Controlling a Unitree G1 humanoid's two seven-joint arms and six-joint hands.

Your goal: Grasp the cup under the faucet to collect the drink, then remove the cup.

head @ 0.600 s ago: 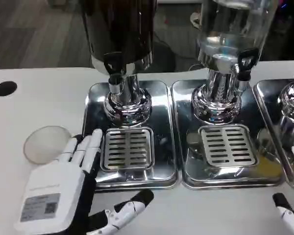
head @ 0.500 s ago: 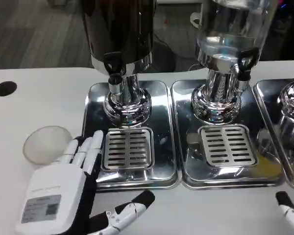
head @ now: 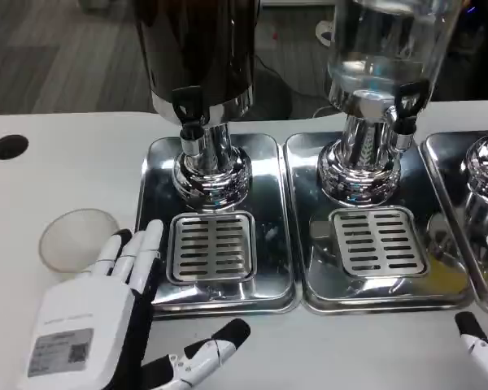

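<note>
A clear plastic cup (head: pixel 77 238) stands on the white table left of the left drip tray, seen from above as a pale round rim. My left hand (head: pixel 106 321) lies open just right of and below it, fingers stretched toward the tray's left edge and thumb out to the right, holding nothing. The dark dispenser's faucet (head: pixel 189 114) hangs above the left grate (head: pixel 211 247), which is bare. At the bottom right corner my right hand (head: pixel 480 349) shows only its fingertips; I cannot tell how it is held.
Two chrome drip trays (head: pixel 281 219) sit side by side, with a third at the right edge (head: pixel 472 203). A clear dispenser (head: pixel 382 57) with its faucet (head: pixel 407 106) stands over the middle grate. A black hole (head: pixel 8 147) marks the table at the left.
My left hand has drawn back slightly toward me and to the left. The cup and dispensers have stayed put.
</note>
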